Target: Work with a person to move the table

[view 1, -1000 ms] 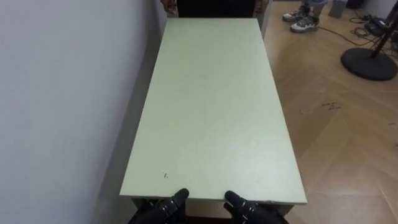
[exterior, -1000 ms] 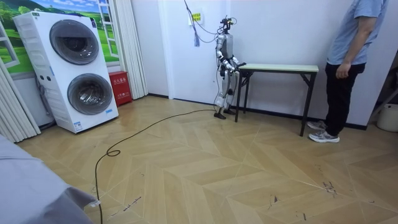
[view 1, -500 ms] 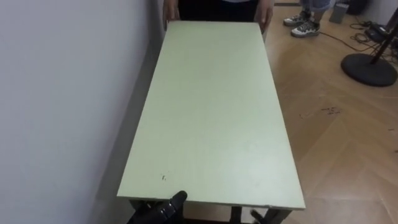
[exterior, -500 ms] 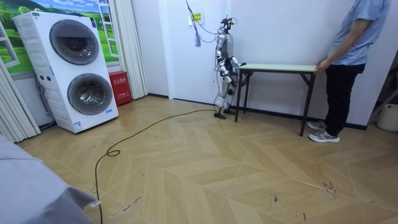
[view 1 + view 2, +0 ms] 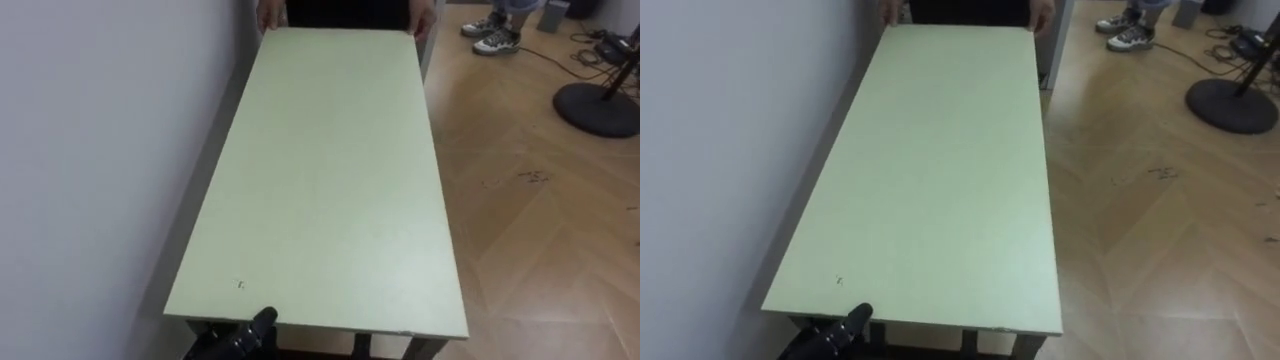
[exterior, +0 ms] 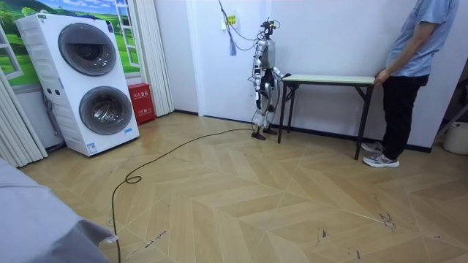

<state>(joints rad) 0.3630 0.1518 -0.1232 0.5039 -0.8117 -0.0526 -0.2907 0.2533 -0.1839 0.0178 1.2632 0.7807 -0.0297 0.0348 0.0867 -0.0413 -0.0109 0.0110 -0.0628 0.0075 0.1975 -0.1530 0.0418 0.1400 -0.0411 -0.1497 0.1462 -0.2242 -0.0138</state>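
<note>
The long, pale green worktop [image 5: 330, 180] stands on dark legs [image 6: 358, 120] on the wooden floor [image 5: 540, 240]. Its left long edge is just beside the white wall [image 5: 90, 150]. A small dark speck [image 5: 240, 284] lies near its near left corner.

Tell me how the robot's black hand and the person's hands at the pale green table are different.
Colour: the robot's left hand is black; the person's hands are bare. Place: the robot's left hand is at the near short edge of the long pale green table, by its left corner; the person's hands are at the far edge, one on each corner. Both meet the same table.
</note>
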